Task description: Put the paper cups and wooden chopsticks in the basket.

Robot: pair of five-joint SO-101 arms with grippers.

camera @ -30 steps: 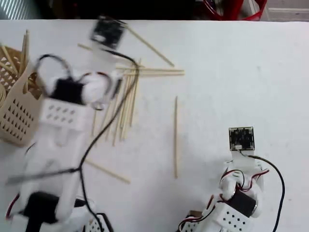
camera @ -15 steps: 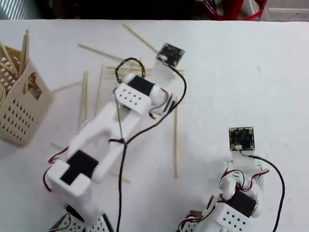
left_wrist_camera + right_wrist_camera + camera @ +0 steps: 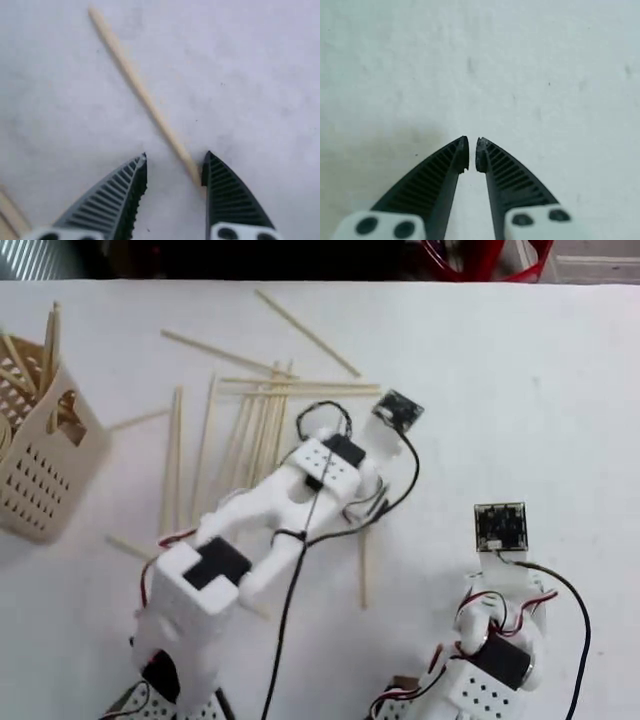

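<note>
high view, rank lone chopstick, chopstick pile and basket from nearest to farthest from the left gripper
1. lone chopstick, lying between the left gripper's open jaws.
2. chopstick pile, farther out, toward the basket side.
3. basket, farthest, off to the far left.

The basket (image 3: 40,475) stands at the left edge of the worktop (image 3: 520,380), with several wooden chopsticks (image 3: 48,335) standing in it. To its right a loose heap of chopsticks (image 3: 255,425) lies spread on the worktop, and a stray chopstick (image 3: 305,332) lies behind the heap. The left arm (image 3: 250,530) stretches from the near edge across the heap's near end. A lone chopstick (image 3: 364,575) lies right of the heap, one end between the fingers of the left end effector (image 3: 175,162), close against one. The right arm (image 3: 495,640) sits near right, well apart from the sticks, with the right end effector (image 3: 471,150) above the worktop.
</note>
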